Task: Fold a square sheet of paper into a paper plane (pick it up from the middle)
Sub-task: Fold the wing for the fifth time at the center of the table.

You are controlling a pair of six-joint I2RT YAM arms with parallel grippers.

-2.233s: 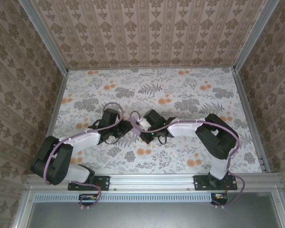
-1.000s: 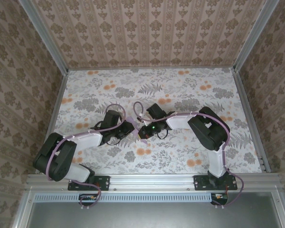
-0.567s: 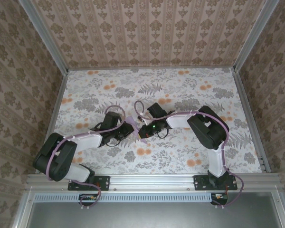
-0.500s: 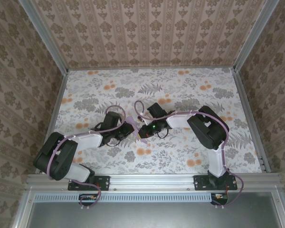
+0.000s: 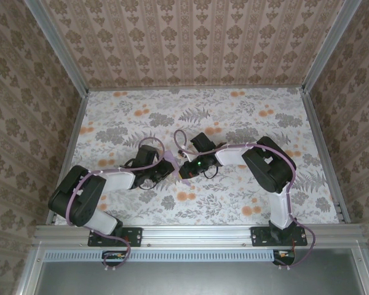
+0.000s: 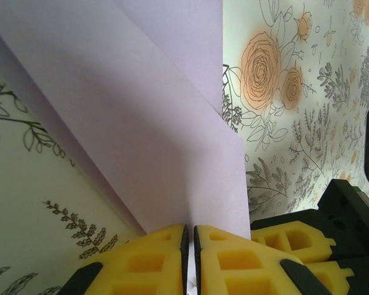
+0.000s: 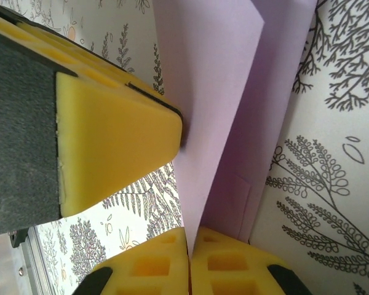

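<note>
Both arms reach in toward the middle of the table [image 5: 252, 117], which is covered in a floral cloth [image 5: 129, 117]. In the top view the left gripper [image 5: 162, 168] and the right gripper [image 5: 186, 169] sit just beside each other, tips facing, with the lilac sheet of paper [image 5: 170, 160] between them near the table's centre.

Left gripper: shut, pressing on the paper. In the left wrist view its yellow pads [image 6: 152, 261] are pressed together on the paper's lower edge, with only a thin slit between them. From there the paper rises up the frame in overlapping folded layers with a straight diagonal crease. The right gripper's yellow and black finger shows at lower right, just beside the paper.

Right gripper: clamped on the paper. In the right wrist view its pads [image 7: 229, 265] meet at the bottom of the frame with the paper's edge pinched between them. At least two layers of paper show there, one flap over another. The left gripper's big yellow pad comes in from the left, its tip touching the paper's face.

The paper is creased, not flat, and held by the right gripper only, the left pressing on it. Cannot tell whether any part touches the cloth.
</note>
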